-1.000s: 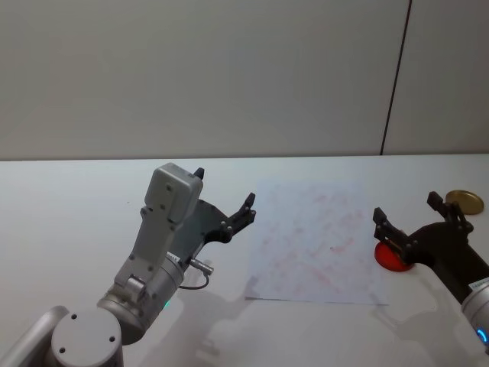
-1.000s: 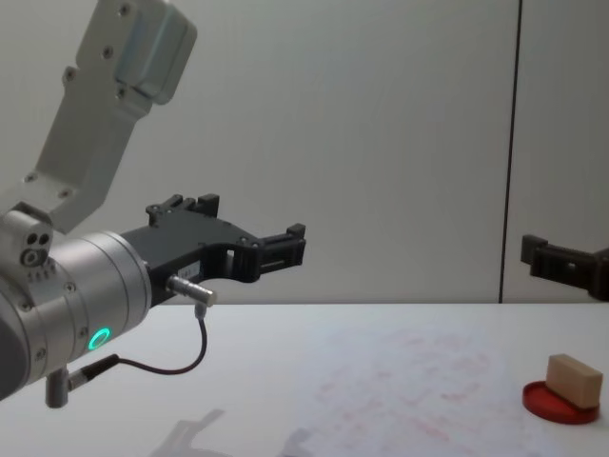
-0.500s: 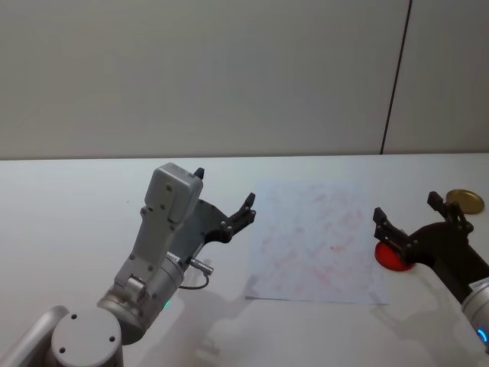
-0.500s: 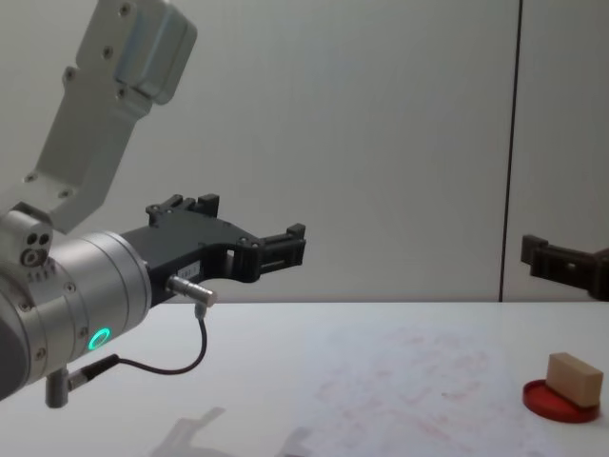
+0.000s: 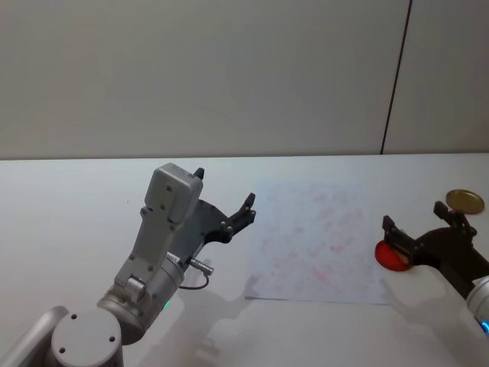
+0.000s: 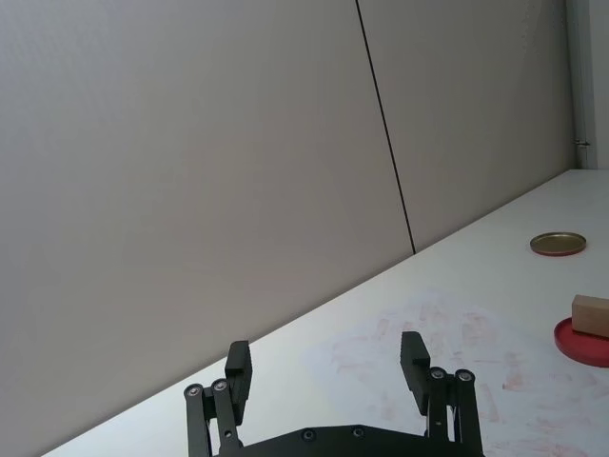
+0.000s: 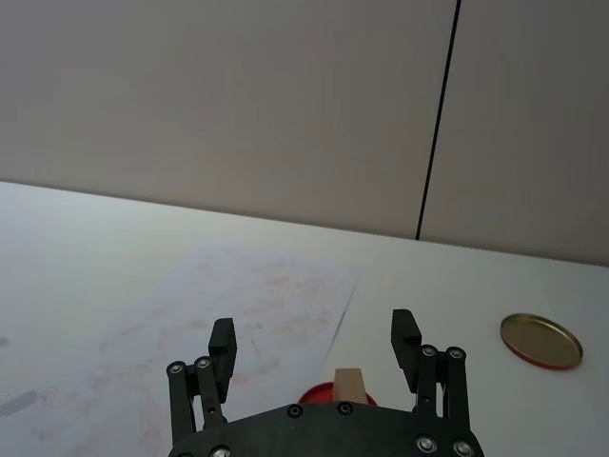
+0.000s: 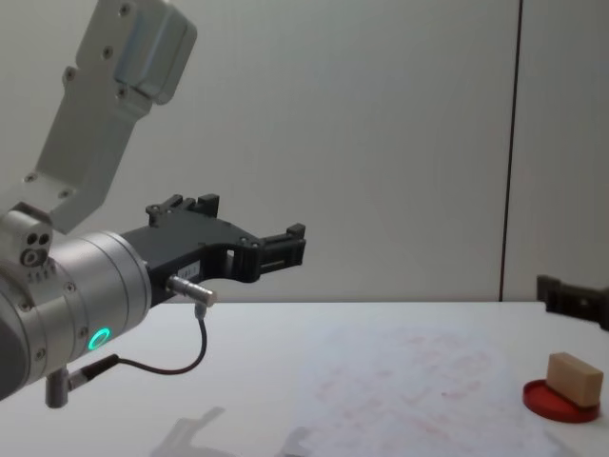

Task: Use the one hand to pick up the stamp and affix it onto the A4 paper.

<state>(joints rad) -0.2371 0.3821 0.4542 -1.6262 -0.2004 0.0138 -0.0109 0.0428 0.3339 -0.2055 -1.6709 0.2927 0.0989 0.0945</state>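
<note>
The stamp point(image 8: 575, 373) is a small tan wooden block standing on a flat red ink pad point(image 8: 559, 402) at the right of the table. It also shows as the stamp point(image 7: 349, 387) in the right wrist view, low between the fingers. My right gripper point(image 5: 419, 222) hovers open just above and behind the pad, holding nothing. The A4 paper point(image 5: 313, 241), white with faint pink marks, lies flat in the middle of the table, left of the pad. My left gripper point(image 5: 225, 187) hangs open in the air to the left of the paper.
A round gold lid point(image 5: 464, 200) lies on the table beyond the red ink pad point(image 5: 390, 254), near the right edge. The white table runs back to a grey wall. The left arm's bulky wrist and cable point(image 8: 181, 352) stand over the near left.
My right gripper has shifted a little to the right and lower, drawing back from the paper's edge. The left arm, stamp and paper have not moved.
</note>
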